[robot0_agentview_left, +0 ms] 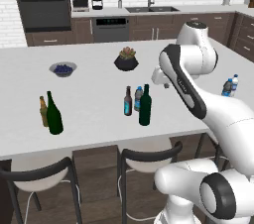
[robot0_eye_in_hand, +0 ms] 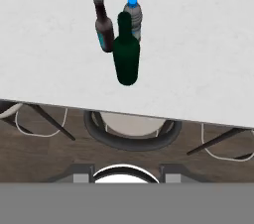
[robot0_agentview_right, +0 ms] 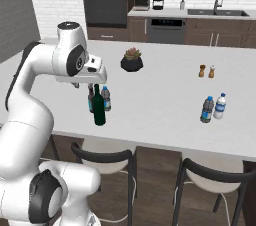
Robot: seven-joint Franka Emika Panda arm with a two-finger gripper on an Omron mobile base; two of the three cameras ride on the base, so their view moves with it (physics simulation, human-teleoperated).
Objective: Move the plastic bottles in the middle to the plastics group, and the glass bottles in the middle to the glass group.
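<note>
Dark green wine bottle (robot0_eye_in_hand: 126,54) upright, long neck, unlabelled.

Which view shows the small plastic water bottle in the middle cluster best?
The hand view: the plastic water bottle shows cap and body, wine bottle overlapping its base. Left base view hides its lower part; in the right base view it is smaller.

no legible text (labels too blurred)

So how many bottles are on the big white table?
7. Three in the middle: wine bottle, brown bottle, water bottle. Two at left: amber bottle, green bottle. Two water bottles right.
</note>
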